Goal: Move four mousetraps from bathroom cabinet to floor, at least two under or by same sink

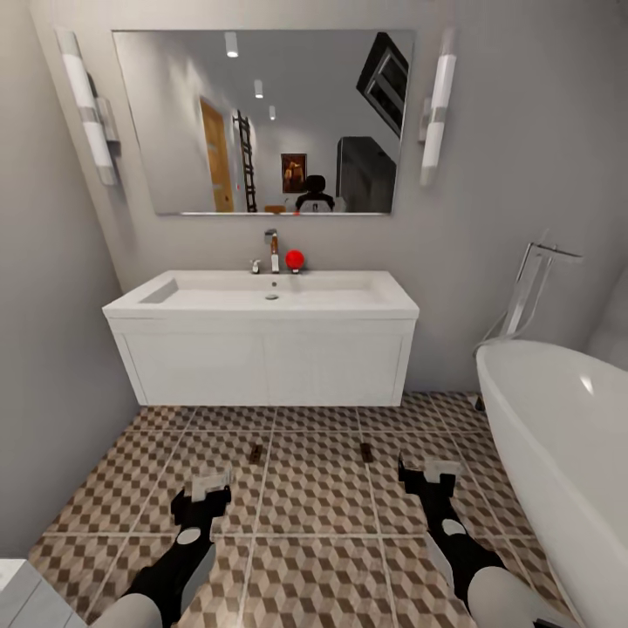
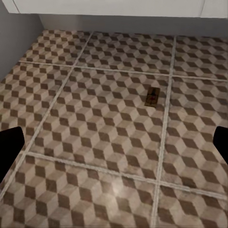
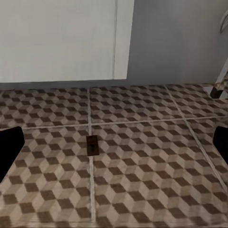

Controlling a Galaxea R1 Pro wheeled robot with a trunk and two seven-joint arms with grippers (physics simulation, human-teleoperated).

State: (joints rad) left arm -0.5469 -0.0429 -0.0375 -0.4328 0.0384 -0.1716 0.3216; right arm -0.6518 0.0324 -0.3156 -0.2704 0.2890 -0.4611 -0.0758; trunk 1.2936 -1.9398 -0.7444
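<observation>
Floor: cube-patterned tiles in brown, beige and white with pale grout, spreading beneath both arms and on under the vanity.
Tub: white, curved, off to the outer side of the right jaws, with a chrome filler standing behind it.
Vanity: white, wall-hung, well ahead of both sets of jaws; its top is a long shallow sink with a tap and a small red ball beside the tap.
Mirror: wide, above the sink, flanked by two tube lights.
Left arm: black and grey, held low over the tiles. Left jaws: spread wide with nothing between them; the left wrist view shows the two dark fingertips at opposite edges with bare tile in the gap.
Right arm: likewise low. Right jaws: also spread wide and empty, dark fingertips far apart in the right wrist view.
Left mousetrap: flat on the floor, ahead of the left jaws and a little toward the right arm, in front of the vanity; seen in the left wrist view near a grout line.
Right mousetrap: flat on the floor, ahead of the right jaws and a little toward the left arm, also in front of the vanity; in the right wrist view it lies across a grout line.
Both traps: apart from the jaws, untouched by them.
</observation>
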